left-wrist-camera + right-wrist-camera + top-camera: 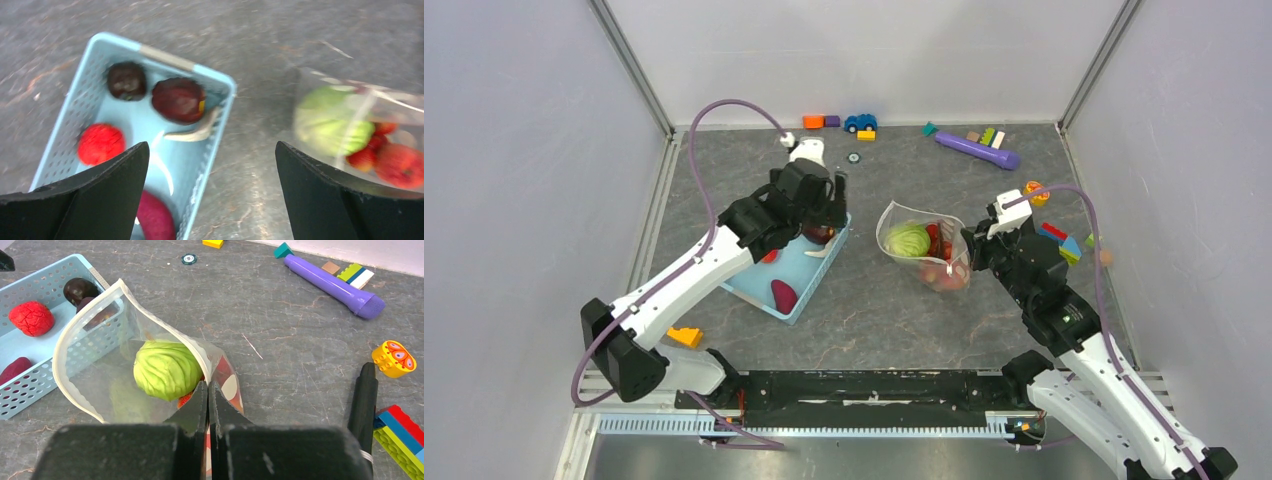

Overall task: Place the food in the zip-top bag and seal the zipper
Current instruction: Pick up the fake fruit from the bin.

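The zip-top bag (921, 248) stands open on the table, its mouth held wide. Its pale zipper (70, 335) strip runs round the rim. Inside lie a green cabbage (166, 369) and red food pieces (944, 272). My right gripper (207, 385) is shut on the bag's right side, at the rim. More food sits in the light blue basket (165, 56): a red piece (100, 144), two dark maroon ones (178, 99), and a magenta one (155, 217). My left gripper (211, 145) hangs open above the basket's right edge with nothing between its fingers.
A purple cylinder (977, 150), a toy car (860, 122) and coloured blocks (814, 121) lie along the back wall. More blocks (1059, 240) sit right of the right arm, and an orange one (685, 337) sits by the left arm's base.
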### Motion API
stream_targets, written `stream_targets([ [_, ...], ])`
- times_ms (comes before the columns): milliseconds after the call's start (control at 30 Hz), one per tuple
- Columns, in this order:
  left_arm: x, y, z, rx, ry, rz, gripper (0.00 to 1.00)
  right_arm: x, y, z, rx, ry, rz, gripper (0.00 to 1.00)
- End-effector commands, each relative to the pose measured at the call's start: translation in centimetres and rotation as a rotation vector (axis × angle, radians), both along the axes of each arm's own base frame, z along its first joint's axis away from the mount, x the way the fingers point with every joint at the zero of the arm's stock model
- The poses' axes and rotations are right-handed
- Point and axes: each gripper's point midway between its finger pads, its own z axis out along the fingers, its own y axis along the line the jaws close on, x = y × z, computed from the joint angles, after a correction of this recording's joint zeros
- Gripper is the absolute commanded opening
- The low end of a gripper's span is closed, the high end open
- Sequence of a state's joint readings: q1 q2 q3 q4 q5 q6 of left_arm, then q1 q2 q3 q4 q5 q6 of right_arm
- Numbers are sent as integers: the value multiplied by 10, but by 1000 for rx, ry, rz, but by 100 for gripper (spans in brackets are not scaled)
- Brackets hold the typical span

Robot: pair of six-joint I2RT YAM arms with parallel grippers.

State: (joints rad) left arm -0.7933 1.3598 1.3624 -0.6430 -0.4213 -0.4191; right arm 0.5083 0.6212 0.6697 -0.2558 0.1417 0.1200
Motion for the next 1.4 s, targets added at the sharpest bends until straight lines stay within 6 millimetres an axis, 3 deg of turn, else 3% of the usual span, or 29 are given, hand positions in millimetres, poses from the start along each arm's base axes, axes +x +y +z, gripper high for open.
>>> stream_targets([
  [0,7,47,-14,-47,35,217,100,2,-2,1,-11,-16,-9,0],
  [500,11,132,-99,43,174,490,100,0,-1,0,0,-19,-4,0],
  [800,19,148,-138,74,231,521,100,-1,-3,1,-1,-23,-10,0],
  [1367,36,159,-186,48,324,568,100,1,-3,-1,-4,-21,-17,0],
])
